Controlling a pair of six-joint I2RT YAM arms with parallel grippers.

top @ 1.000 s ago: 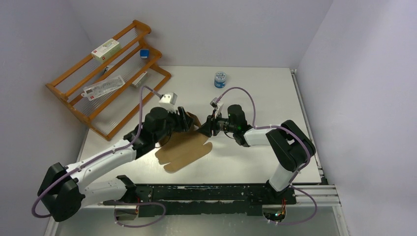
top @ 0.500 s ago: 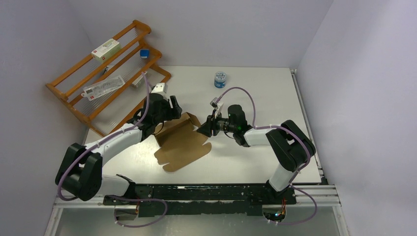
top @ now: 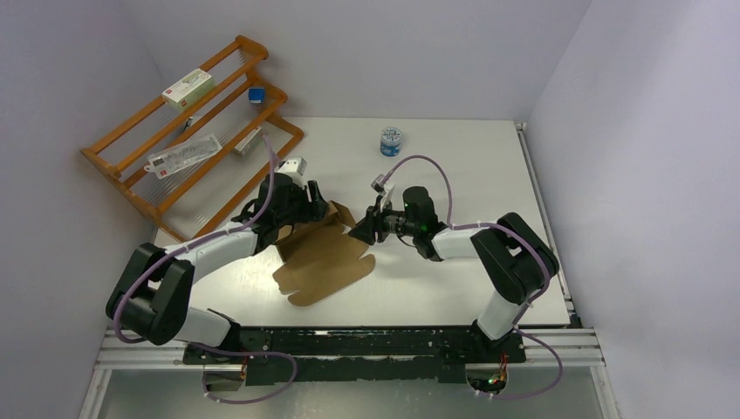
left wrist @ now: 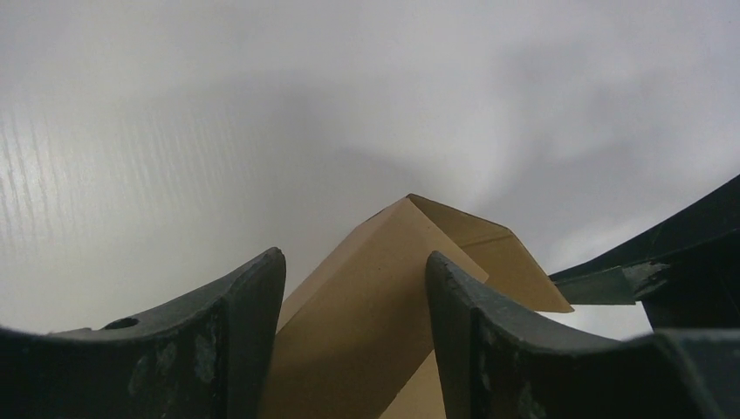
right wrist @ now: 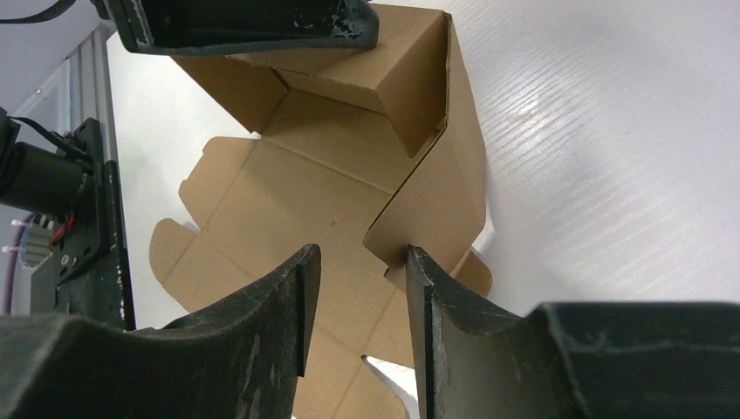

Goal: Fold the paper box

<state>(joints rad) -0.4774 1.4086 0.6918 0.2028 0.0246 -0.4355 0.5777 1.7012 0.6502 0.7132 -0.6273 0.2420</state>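
- Since a second ago, the left gripper (top: 314, 209) has come down to the sheet's far-left corner. The right arm has barely shifted.
- Left gripper: jaws straddle the raised far corner. They do not clamp it.
- The paper box (top: 325, 260) lies mid-way across the table (top: 454, 175), between both grippers, with near flaps flat and far walls standing.
- Right gripper (right wrist: 362, 253): jaws partly spread, one finger (right wrist: 454, 323) touching the raised right wall without pinching it.
- Step in hand, as judged: squaring the far corner. Keep both walls upright, press along the creases, and tuck the tab inside before letting go.
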